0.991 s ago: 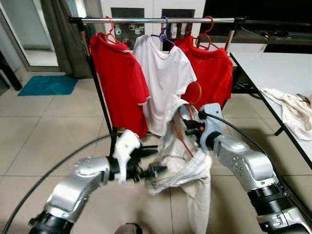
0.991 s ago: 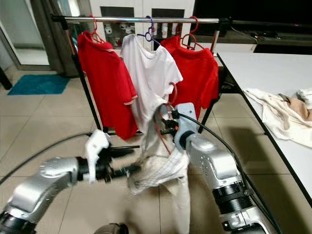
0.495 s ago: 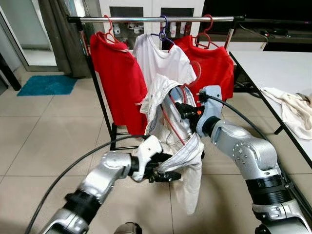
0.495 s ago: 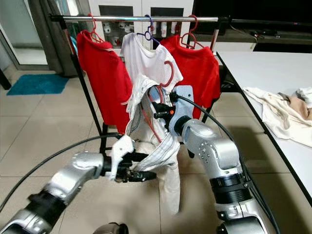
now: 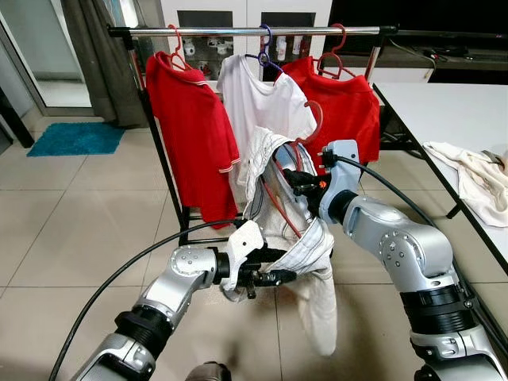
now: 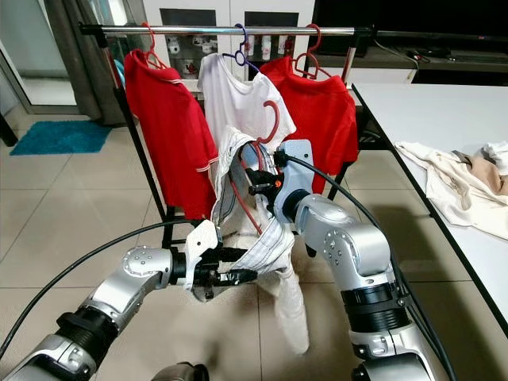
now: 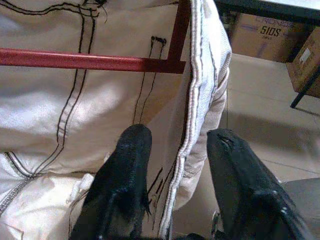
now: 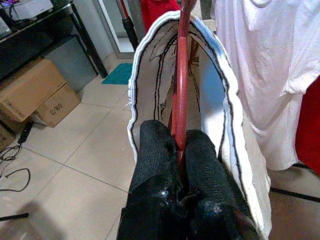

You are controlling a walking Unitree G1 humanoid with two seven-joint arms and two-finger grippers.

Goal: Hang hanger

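Right wrist view: right hand (image 8: pixel 181 145) clamping red hanger (image 8: pixel 180 75)

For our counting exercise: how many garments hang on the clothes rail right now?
3. A red shirt hangs at the robot's left end, a white T-shirt in the middle, another red shirt at the right end. More could be hidden behind them.

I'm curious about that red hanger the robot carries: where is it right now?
The red hanger is pinched in the right gripper, inside a cream garment, held up just in front of the white shirt on the rack.
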